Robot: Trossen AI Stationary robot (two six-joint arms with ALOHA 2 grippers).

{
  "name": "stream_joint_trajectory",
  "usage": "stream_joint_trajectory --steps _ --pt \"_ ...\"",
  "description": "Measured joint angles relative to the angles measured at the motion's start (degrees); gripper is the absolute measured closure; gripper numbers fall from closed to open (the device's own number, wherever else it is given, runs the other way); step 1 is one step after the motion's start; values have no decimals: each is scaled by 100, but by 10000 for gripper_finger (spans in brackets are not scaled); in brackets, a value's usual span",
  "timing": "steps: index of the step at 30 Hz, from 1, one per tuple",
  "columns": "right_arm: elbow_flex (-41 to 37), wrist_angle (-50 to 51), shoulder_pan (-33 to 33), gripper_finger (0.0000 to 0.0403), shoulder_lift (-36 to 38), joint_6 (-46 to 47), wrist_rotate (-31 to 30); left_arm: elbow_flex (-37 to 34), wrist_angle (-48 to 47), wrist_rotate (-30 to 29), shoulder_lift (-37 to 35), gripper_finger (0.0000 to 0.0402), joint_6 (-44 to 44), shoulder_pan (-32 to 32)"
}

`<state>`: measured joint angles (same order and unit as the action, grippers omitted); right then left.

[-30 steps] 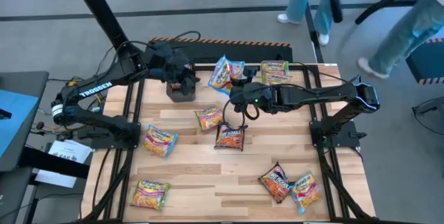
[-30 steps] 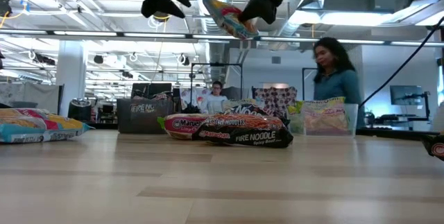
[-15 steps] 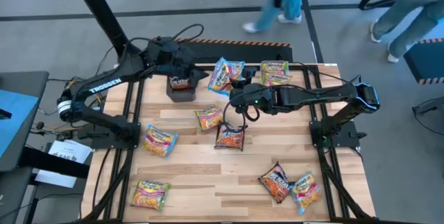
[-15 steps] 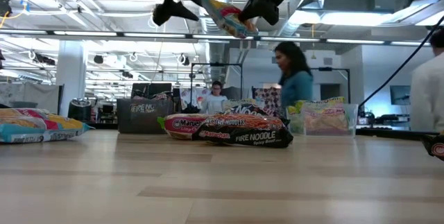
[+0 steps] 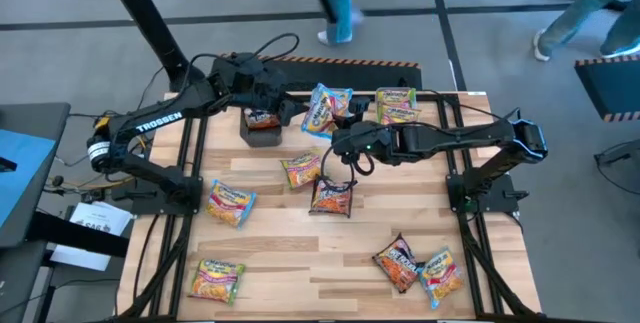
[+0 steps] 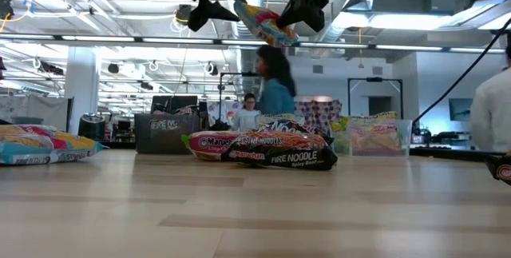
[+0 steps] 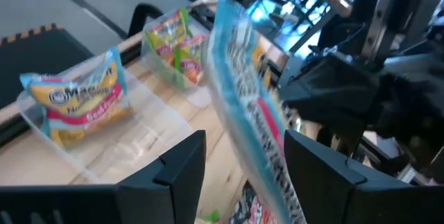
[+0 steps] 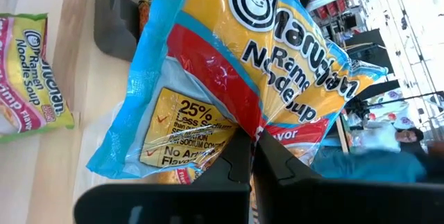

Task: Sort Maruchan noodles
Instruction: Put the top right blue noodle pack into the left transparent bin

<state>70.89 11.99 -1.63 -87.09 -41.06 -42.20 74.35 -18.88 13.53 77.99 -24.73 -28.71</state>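
The wooden tabletop (image 5: 300,253) fills the middle of the high view, with both dark arms reaching in from its upper corners and meeting near the upper centre. Most packets are loose on it: one at lower left (image 5: 216,279), one at left (image 5: 231,203), two near the centre (image 5: 301,170) (image 5: 332,197), two at lower right (image 5: 397,262) (image 5: 441,272). A clear tub (image 5: 397,104) at the upper right of the tabletop holds two green-edged packets, and the left wrist view shows a second clear tub (image 7: 132,137) with a blue-edged packet in it. A black box (image 5: 261,128) sits upper left of centre.

The right end effector (image 5: 341,123) is pinched shut on the blue-edged packet (image 5: 325,109), held in the air at upper centre. The left end effector (image 5: 296,110) stands part open just beside that packet, its fingers (image 7: 177,165) either side of the packet's edge, holding nothing.

Sorting looks partly done: at least four packets are binned, six lie loose, and one is in the air.

In the high view the second tub is hidden under the held packet, and a packet can be seen inside the black box. People walking beyond the tabletop are cut off at the top edge.
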Motion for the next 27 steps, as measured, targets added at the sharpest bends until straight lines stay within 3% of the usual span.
stream_joint_trajectory --steps 27 --pt "0 -243 48 390 0 7 -11 -22 318 537 280 232 136 131"
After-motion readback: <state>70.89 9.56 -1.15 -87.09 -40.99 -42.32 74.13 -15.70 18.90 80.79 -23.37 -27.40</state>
